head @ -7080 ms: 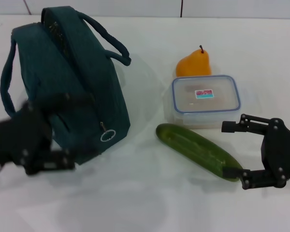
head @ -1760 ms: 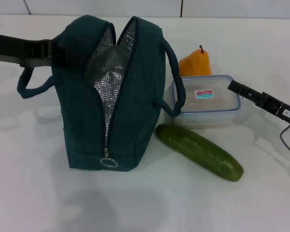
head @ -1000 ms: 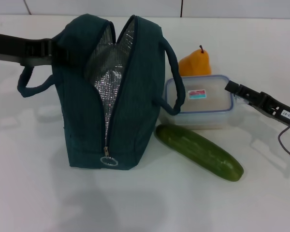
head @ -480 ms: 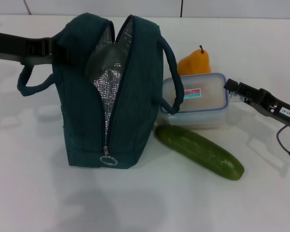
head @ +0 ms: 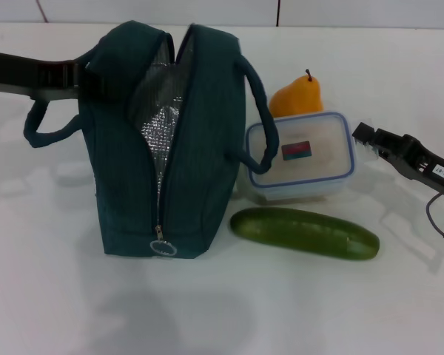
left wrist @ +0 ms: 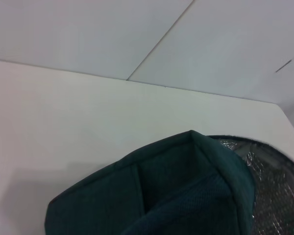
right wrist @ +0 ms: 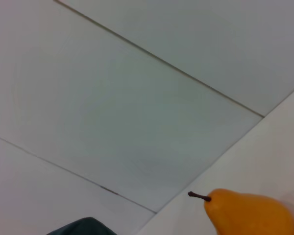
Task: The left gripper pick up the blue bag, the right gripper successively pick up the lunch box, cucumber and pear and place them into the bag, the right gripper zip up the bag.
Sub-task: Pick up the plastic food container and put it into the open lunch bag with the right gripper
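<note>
The blue bag [head: 200, 148] stands upright on the white table, its zipper open and the silver lining showing. My left gripper [head: 85, 74] reaches in from the left and holds the bag's top far corner, and the bag fabric also shows low in the left wrist view [left wrist: 186, 186]. The lunch box [head: 300, 155] sits tilted against the bag's right side, with its lid facing me. My right gripper [head: 362, 137] grips its right edge. The cucumber [head: 303, 233] lies nearly level in front of the box. The pear [head: 297, 96] stands behind the box and also shows in the right wrist view [right wrist: 250, 215].
The bag's right loop handle [head: 263, 133] hangs over the lunch box's left end. The zipper's ring pull [head: 163, 248] hangs low at the bag's front. The white table [head: 229, 310] stretches bare toward me, with a tiled wall behind it.
The bag was stood upright and opened. The lunch box has slid left against the bag and tipped up. The cucumber has swung from slanted to nearly level.
</note>
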{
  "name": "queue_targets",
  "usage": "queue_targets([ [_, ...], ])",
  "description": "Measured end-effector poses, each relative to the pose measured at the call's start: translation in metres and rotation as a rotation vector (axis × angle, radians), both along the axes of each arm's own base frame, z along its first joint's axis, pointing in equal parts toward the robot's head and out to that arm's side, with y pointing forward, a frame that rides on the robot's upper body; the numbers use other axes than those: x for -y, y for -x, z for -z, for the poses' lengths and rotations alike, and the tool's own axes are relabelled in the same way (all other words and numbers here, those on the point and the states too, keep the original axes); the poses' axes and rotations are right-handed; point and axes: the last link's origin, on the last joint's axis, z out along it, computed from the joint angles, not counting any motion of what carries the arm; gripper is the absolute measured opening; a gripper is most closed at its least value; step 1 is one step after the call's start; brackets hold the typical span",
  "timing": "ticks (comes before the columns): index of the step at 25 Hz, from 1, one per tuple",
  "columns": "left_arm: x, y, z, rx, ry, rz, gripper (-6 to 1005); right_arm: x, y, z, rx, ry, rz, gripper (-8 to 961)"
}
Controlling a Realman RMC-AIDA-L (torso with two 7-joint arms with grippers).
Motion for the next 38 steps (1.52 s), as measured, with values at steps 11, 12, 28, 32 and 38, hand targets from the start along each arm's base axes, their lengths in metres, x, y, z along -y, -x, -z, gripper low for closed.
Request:
queue_targets([
  [11, 0.001, 0.005, -0.005, 0.006, -0.019, -0.009, 43, 0.006, -0.001, -0.006, -0.083, -0.009, 0.025, 97],
  [12, 0.001, 0.006, -0.005, 0.006, -0.02, -0.01, 44, 0.009, -0.003, -0.008, -0.095, -0.013, 0.031, 97],
  [28, 0.001, 0.001, -0.006, 0.039, -0.016, 0.004, 44, 0.038, -0.014, -0.039, -0.301, -0.109, 0.037, 97],
  [32, 0.002, 0.002, -0.006, 0.038, -0.016, 0.003, 44, 0.04, -0.012, -0.044, -0.349, -0.118, 0.03, 96],
  [38, 0.002, 0.002, -0.007, 0.037, -0.016, 0.005, 44, 0.04, -0.012, -0.047, -0.376, -0.13, 0.045, 96],
])
